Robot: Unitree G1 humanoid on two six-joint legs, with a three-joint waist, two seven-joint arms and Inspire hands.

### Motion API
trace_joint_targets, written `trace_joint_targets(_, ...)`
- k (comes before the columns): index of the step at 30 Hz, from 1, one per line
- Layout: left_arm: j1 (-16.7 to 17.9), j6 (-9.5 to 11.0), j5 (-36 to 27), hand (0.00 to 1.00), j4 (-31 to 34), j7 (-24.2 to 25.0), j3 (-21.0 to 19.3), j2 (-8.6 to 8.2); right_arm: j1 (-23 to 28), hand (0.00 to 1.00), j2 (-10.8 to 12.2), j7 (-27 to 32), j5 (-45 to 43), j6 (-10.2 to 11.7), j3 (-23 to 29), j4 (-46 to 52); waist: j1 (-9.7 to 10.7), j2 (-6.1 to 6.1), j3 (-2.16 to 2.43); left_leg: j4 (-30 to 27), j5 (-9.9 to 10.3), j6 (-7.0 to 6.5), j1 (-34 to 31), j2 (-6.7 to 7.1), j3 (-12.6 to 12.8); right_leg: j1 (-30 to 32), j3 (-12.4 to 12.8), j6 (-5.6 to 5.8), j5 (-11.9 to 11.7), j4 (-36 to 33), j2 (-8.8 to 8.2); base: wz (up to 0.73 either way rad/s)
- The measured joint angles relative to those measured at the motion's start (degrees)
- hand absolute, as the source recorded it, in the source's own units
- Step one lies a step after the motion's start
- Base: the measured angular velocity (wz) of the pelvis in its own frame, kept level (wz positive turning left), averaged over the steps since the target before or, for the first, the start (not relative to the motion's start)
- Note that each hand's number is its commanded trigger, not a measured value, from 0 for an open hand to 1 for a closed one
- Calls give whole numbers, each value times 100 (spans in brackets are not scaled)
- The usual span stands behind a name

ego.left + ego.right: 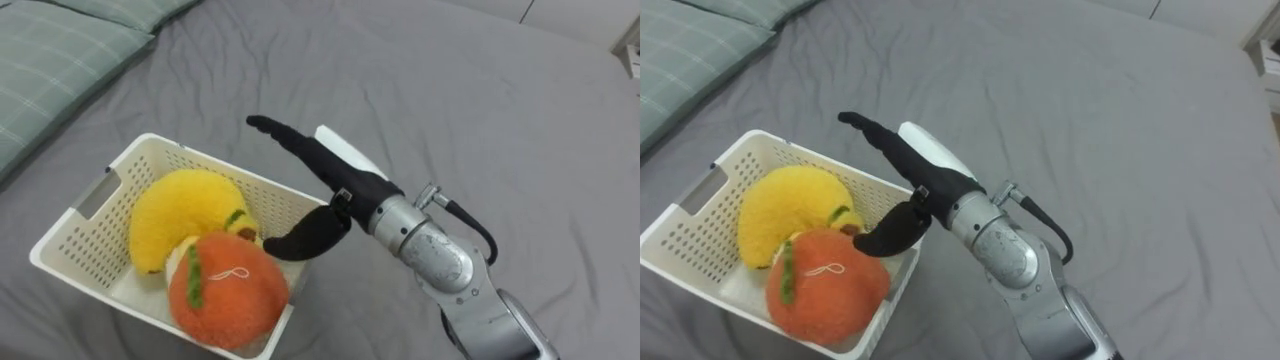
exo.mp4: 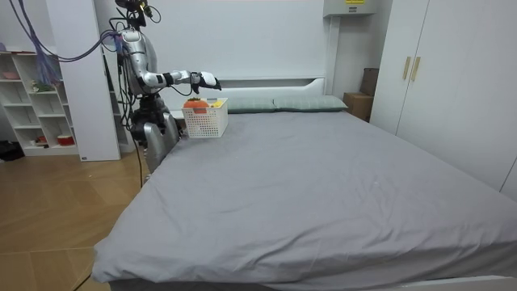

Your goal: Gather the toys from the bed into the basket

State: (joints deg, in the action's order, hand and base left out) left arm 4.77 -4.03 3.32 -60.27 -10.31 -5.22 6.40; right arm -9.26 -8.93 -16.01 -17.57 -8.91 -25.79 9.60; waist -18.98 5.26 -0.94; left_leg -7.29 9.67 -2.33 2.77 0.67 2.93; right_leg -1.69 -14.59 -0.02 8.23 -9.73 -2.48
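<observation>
The orange toy (image 1: 228, 285) lies nearest in the white basket (image 1: 70, 240), touching the yellow toy (image 1: 180, 210) behind it. Just beside them, over the basket's right rim, the right hand (image 1: 335, 185) hangs empty, fingers straight and thumb spread wide. The basket sits on the grey bed (image 1: 480, 100), with a pillow (image 1: 50, 60) beyond.

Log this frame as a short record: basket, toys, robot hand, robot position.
basket: white basket on the grey bed, near a green pillow
toys in basket: yellow plush toy, orange plush toy
right robot hand: open, above the basket's edge, holding nothing
robot: stands beside the bed, by the basket
</observation>
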Motion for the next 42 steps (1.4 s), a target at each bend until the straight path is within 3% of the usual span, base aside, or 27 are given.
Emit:
trace_joint_targets(12, -7, 2, -10, 0, -9, -7, -16, 2, 1, 0, -59, 82, 37, 9, 11, -101, 74, 11, -33, -7, 0, 0, -13, 2, -21, -4, -6, 0, 0, 2, -2, 0)
trace_joint_targets(22, 21, -13, -43, 0, -55, -10, -74, 80, 106, 0, -254, 358, 451, 14, 332, -182, 234, 41, -11, -15, 0, 0, 37, -1, 7, -4, 26, 0, -2, 6, -11, 0)
trace_joint_targets(26, 155, -12, -148, 0, -55, -11, -169, 108, 365, 0, -256, 550, 886, 24, 751, -194, 469, -8, -29, -12, 0, -1, 83, -3, 41, -36, 59, 1, -8, -1, 6, -5)
trace_joint_targets(30, 314, -14, -142, 0, -80, -6, -401, 73, 650, 0, -254, 806, 1060, 194, 1397, -186, 732, -106, 17, -4, 10, -5, 143, -37, 231, -31, 208, -6, -45, -2, 8, -18)
trace_joint_targets(33, 425, -15, -142, 0, -207, -12, -472, 74, 772, 0, -257, 1073, 1178, 201, 1818, -189, 964, -188, 73, 0, 11, -6, 177, -49, 307, -22, 292, -11, -59, -23, 19, -15)
trace_joint_targets(36, 467, -23, -145, 0, -335, -59, -477, 81, 861, 0, -254, 1358, 1526, 210, 2112, -190, 1206, -251, 85, -6, 13, 0, 192, -70, 370, -18, 341, -27, -73, -39, 38, -12)
trace_joint_targets(39, 493, -22, -146, 0, -402, -79, -582, 71, 912, 0, -255, 1514, 1782, 240, 2411, -190, 1277, -234, 95, -13, 22, 25, 191, -110, 505, 62, 461, -52, -83, -99, 74, -22)
trace_joint_targets(42, 551, -22, -149, 0, -413, -110, -582, 71, 1010, 0, -248, 1867, 2124, 411, 2708, -199, 1417, -228, 96, -20, 22, 25, 203, -109, 533, 65, 507, -56, -86, -92, 82, -6)
